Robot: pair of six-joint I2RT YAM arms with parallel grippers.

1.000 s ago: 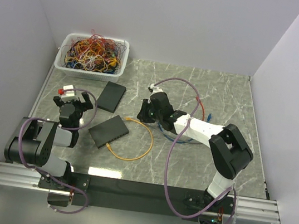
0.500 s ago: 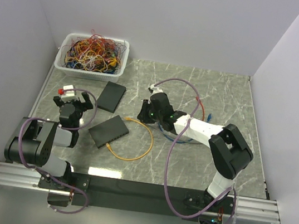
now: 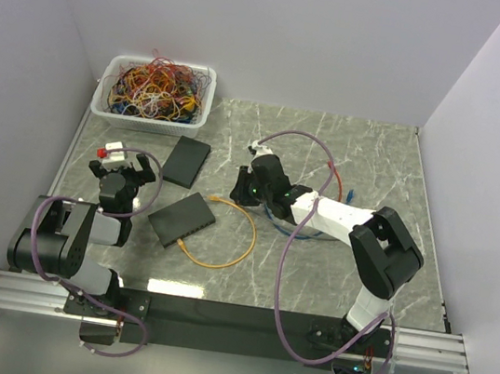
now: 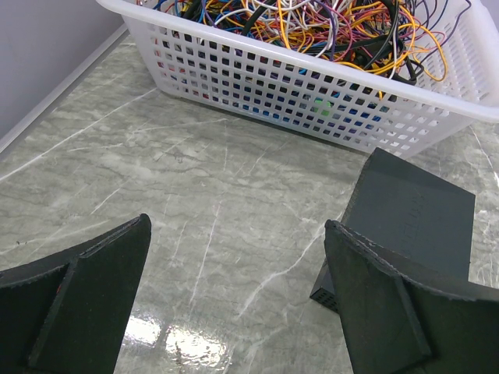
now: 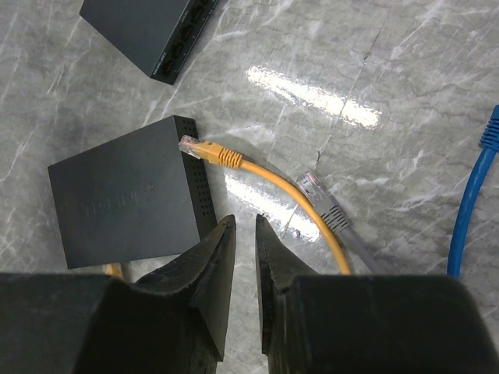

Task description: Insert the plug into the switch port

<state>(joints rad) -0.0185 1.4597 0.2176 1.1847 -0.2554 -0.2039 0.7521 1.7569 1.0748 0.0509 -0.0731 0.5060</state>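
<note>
A yellow cable's clear plug (image 5: 195, 146) lies on the marble, touching the upper corner of the near black switch (image 5: 125, 199); in the top view the plug (image 3: 215, 200) is at the right of that switch (image 3: 182, 219). My right gripper (image 5: 243, 226) hovers just below the plug with its jaws almost together and nothing between them; it also shows in the top view (image 3: 242, 187). My left gripper (image 4: 234, 249) is wide open and empty, far left in the top view (image 3: 123, 169), next to a second black switch (image 4: 413, 214).
A white basket (image 3: 154, 90) of tangled cables stands at the back left. The second switch (image 3: 185, 160) lies in front of it. A grey plug (image 5: 316, 187) and a blue cable (image 5: 468, 206) lie right of the yellow cable (image 3: 246, 243).
My right wrist has stayed still over the yellow plug. The left arm, switches and cable have not moved.
</note>
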